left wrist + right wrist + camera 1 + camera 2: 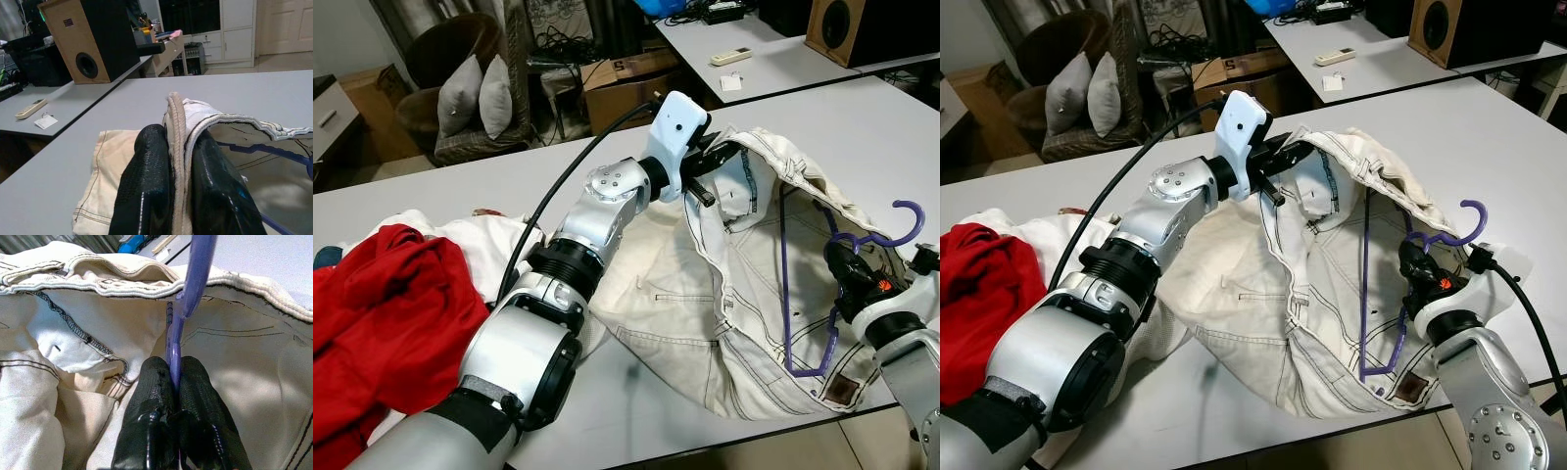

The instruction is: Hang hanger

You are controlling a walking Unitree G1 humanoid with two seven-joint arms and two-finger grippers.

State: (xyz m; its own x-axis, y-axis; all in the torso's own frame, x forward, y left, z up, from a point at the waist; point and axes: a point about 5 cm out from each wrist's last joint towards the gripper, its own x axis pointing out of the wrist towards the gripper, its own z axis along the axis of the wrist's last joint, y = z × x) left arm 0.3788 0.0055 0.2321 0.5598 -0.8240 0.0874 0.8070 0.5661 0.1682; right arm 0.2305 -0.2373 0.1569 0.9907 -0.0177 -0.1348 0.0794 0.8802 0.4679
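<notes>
A cream denim garment (705, 294) lies spread on the grey table (862, 127). My left gripper (178, 161) is shut on the garment's thick hem (182, 122) and holds that edge lifted near the garment's far side (729, 157). A purple hanger (803, 284) lies partly inside the garment's opening, its hook (906, 223) sticking out to the right. My right gripper (172, 382) is shut on the hanger's purple bar (183, 318) at the garment's right side (1420, 269).
A red cloth (382, 313) and white cloth (489, 240) are heaped at the table's left. Beyond stand another table with a remote (731, 56), a speaker (837, 29), cardboard boxes (626, 83) and a chair with grey cushions (475, 93).
</notes>
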